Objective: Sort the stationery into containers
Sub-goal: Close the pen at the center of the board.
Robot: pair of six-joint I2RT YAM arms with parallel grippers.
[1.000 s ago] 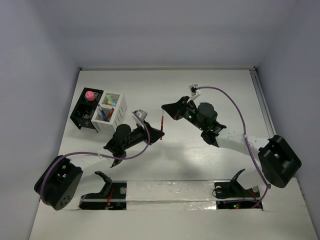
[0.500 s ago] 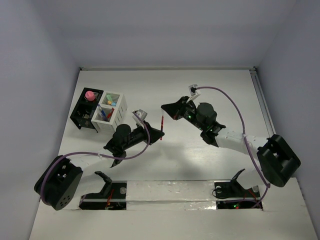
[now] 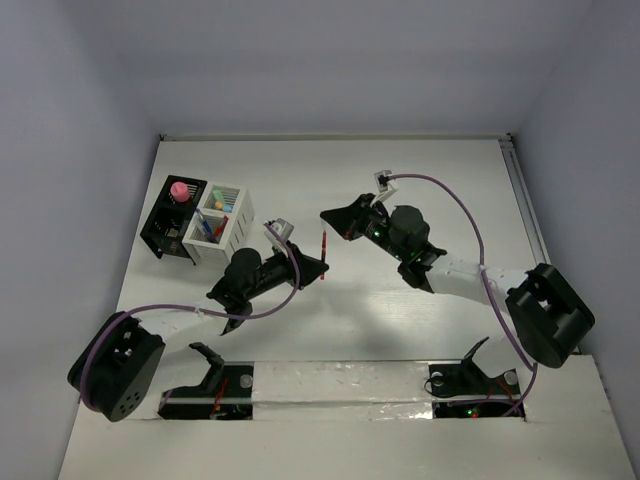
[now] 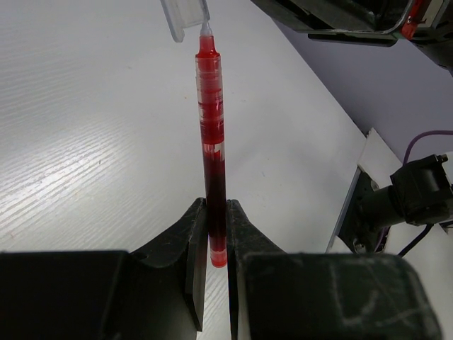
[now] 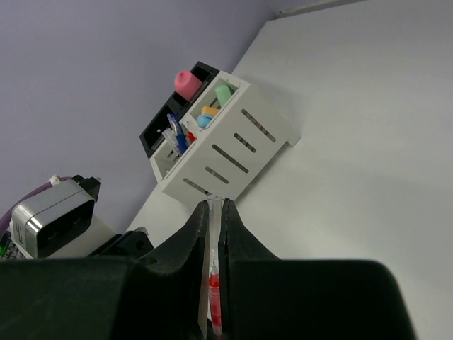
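**Top external view.** The left arm (image 3: 200, 305) reaches from its base up and to the right, low over the table (image 3: 430, 170). Its left claw (image 3: 318, 268) ends to the right of the white box (image 3: 228, 222) and somewhat nearer the bases. The right arm (image 3: 450, 275) stretches leftward across the table. Its right claw (image 3: 326, 214) sits level with the white box, just beyond the left claw. The red pen (image 3: 323, 250) stands between the two claws, right of the white box. The black box (image 3: 168, 228) touches the white box's left side, with the pink-topped piece (image 3: 180, 190) at its far end. How firmly either claw grips cannot be read from here.

**Left wrist view.** The left claw (image 4: 216, 209) is clenched on the lower end of the red pen (image 4: 211, 127), which is lifted off the table. A clear cap (image 4: 185, 15) sits at the pen's tip; whether they touch is unclear. The white box is out of frame.

**Right wrist view.** The right claw (image 5: 214, 205) is clenched on the clear cap (image 5: 215, 200), and the red pen (image 5: 214, 290) shows in line behind it. This view also shows the contents of the white box (image 5: 241, 149). One compartment holds a green bit (image 5: 224, 92), an orange bit (image 5: 209, 111) and a pale blue bit (image 5: 203, 120). The other holds blue pens (image 5: 175, 131).
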